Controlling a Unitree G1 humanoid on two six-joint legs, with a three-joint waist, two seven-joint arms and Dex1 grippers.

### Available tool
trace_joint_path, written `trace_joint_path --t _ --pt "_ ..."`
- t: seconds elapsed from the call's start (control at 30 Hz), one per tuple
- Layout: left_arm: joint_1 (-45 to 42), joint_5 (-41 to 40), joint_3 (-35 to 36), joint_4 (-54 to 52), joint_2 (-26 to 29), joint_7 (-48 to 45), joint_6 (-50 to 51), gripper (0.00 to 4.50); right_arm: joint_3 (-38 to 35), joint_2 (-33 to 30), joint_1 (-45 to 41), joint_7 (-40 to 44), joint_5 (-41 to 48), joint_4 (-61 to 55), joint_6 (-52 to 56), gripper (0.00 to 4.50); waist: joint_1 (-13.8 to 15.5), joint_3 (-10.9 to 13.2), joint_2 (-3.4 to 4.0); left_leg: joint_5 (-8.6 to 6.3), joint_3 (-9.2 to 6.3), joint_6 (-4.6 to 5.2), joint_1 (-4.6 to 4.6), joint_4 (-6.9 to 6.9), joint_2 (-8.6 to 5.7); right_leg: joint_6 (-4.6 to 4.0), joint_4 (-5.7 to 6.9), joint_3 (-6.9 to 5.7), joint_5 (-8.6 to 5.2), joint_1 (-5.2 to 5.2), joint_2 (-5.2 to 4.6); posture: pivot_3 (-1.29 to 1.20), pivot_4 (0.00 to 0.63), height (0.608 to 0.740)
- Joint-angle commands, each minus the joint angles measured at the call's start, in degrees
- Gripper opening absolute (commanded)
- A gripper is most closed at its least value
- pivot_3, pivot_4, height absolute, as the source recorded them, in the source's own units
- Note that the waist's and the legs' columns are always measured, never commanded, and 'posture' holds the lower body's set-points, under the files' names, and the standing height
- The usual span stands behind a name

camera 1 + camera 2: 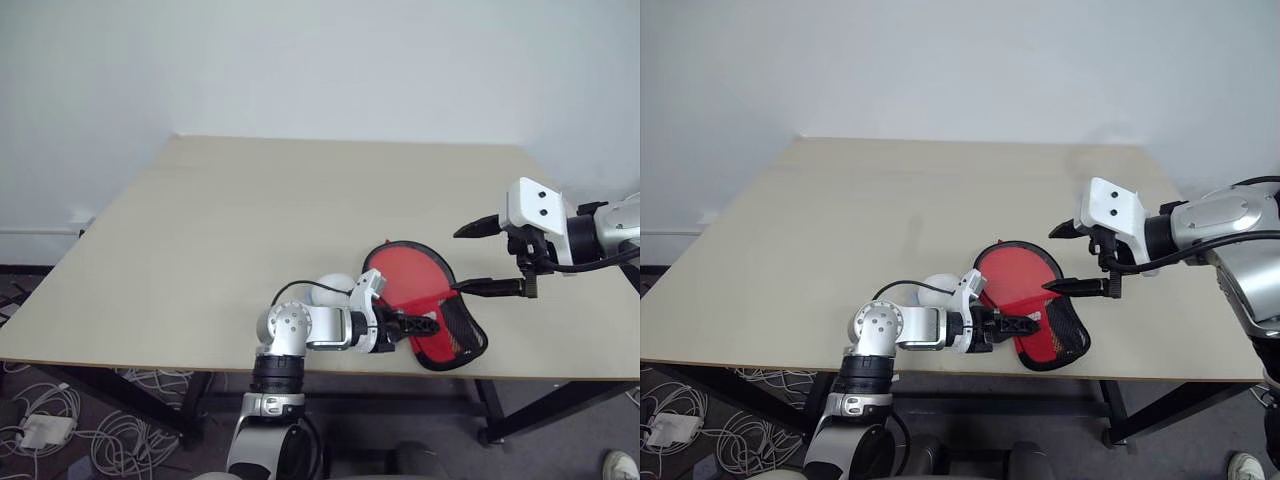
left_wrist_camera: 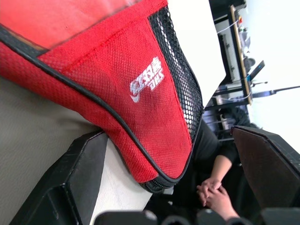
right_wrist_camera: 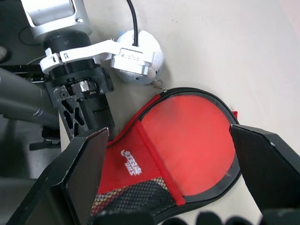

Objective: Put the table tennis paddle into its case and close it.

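The red case (image 1: pixel 440 335) lies flat near the table's front edge, its black mesh panel (image 3: pixel 136 199) at the narrow end. In its round, black-trimmed part shows the smooth red face of the table tennis paddle (image 3: pixel 187 140); the handle is hidden under the logo pocket (image 2: pixel 145 84). My left gripper (image 1: pixel 432 321) is low at the case's narrow end, open, one finger (image 2: pixel 75 173) against the case's edge and the other finger (image 2: pixel 267 164) well apart from it. My right gripper (image 1: pixel 485 258) hovers open above the case's right side, touching nothing.
A white ball (image 1: pixel 335 287) sits on the table just behind my left wrist. The case's narrow end reaches the table's front edge (image 1: pixel 150 358). A person's clasped hands (image 2: pixel 213 194) show beyond that edge. Cables (image 1: pixel 60 425) lie on the floor at the left.
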Motion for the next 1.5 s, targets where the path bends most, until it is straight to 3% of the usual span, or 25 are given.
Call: trace_joint_path --t 0.03,0.67,0.8,1.13,1.33,1.5 --pt "-2.97 1.96 -0.02 3.80 -3.81 1.04 -2.53 4.50 -1.12 0.45 -1.06 -0.74 0.64 -1.27 0.24 4.47 0.01 -0.01 0.00 0.00 -0.04 0.00 0.00 0.00 0.00 0.00 0.00 -0.03 0.00 0.01 0.00 0.00 0.000 0.734" --pt "-4.46 1.94 -0.05 7.95 -2.49 2.76 -0.16 4.50 -0.24 1.80 -1.55 -1.51 -0.03 -1.57 0.74 4.47 0.15 -0.05 -0.01 -0.01 -0.24 -0.01 -0.01 0.02 -0.09 0.08 -0.04 -0.19 0.03 0.08 -0.07 0.00 0.000 0.734" --pt "-4.73 2.16 1.40 9.00 -1.77 3.91 1.34 3.62 -0.13 1.66 -1.73 -1.37 0.16 -1.86 0.96 4.50 0.14 -0.05 -0.01 -0.01 -0.28 -0.01 -0.02 0.02 -0.08 0.09 -0.04 -0.21 0.04 0.07 -0.06 0.00 0.000 0.734" --pt "-4.64 2.45 2.20 8.40 0.27 3.90 6.75 0.04 -0.41 2.20 -1.83 -2.01 1.42 -3.92 3.01 4.50 0.11 -0.05 0.00 -0.02 -0.34 -0.04 -0.05 -0.06 -0.03 0.14 -0.03 -0.29 0.06 0.02 -0.02 0.00 0.000 0.734" --pt "-4.33 1.97 1.12 6.32 2.76 1.55 8.66 0.04 -0.34 2.51 -1.81 -2.82 2.11 -4.91 3.87 4.50 0.12 -0.04 0.01 -0.02 -0.37 -0.05 -0.09 -0.06 -0.03 0.14 -0.04 -0.31 0.06 -0.02 -0.01 0.00 0.000 0.734" --pt "-3.95 -4.00 -0.10 3.06 6.18 1.55 8.67 0.04 -0.22 2.58 -1.73 -3.28 2.30 -5.18 4.06 4.50 0.09 -0.03 0.02 -0.03 -0.37 -0.06 -0.12 -0.07 -0.01 0.13 -0.03 -0.30 0.06 -0.02 -0.01 0.00 0.000 0.734"
